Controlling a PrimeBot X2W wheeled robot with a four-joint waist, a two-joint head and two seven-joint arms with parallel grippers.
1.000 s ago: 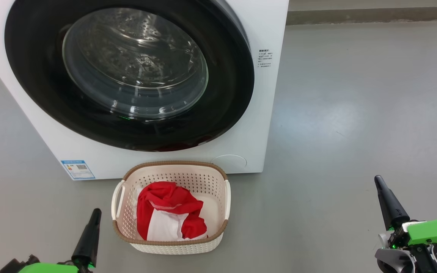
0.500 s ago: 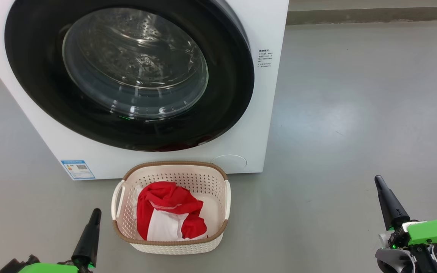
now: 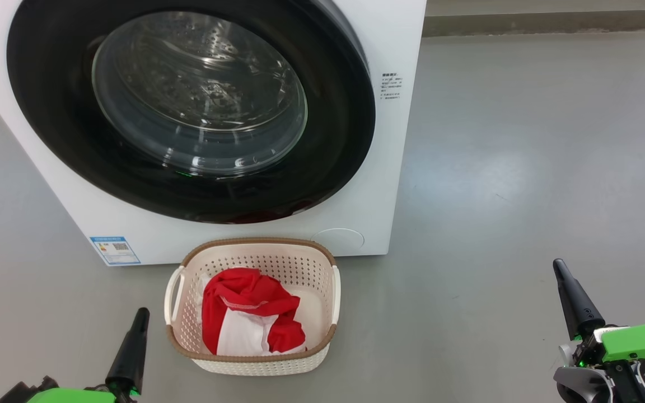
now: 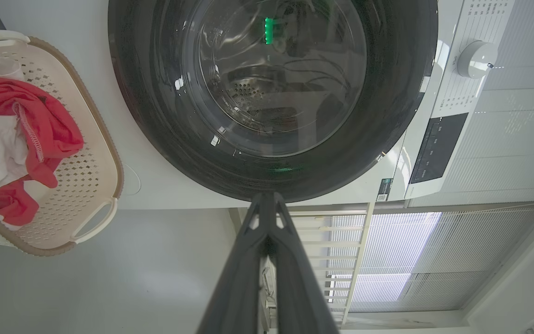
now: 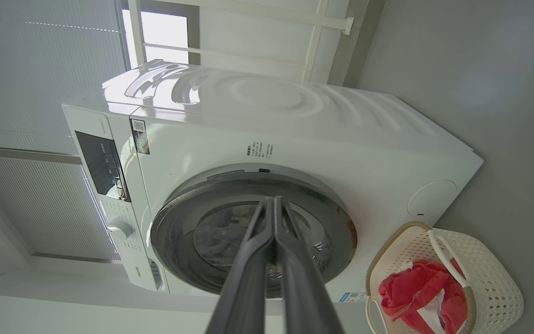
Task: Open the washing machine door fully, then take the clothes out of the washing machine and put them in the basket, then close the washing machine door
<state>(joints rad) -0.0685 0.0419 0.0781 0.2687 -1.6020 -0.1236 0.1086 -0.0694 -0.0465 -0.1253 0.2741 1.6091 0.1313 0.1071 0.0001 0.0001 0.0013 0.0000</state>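
Clothes (image 3: 247, 319) sit bunched in basket (image 3: 258, 242) on floor, just in front of washing machine (image 3: 395, 45); soft, light, limp, so pinch a raised red fold. Washing machine door (image 3: 333, 140) looks shut; glossy rim prob stiff, slippery. Left end effector (image 3: 141, 316) & right end effector (image 3: 559, 268) both closed, empty.

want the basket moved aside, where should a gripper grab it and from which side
Take the basket by its left side handle, coming down from above on the outer side. The handle is a thin white loop standing off the perforated wall, probably slim enough for the jaws, and the left gripper looks the nearer one.
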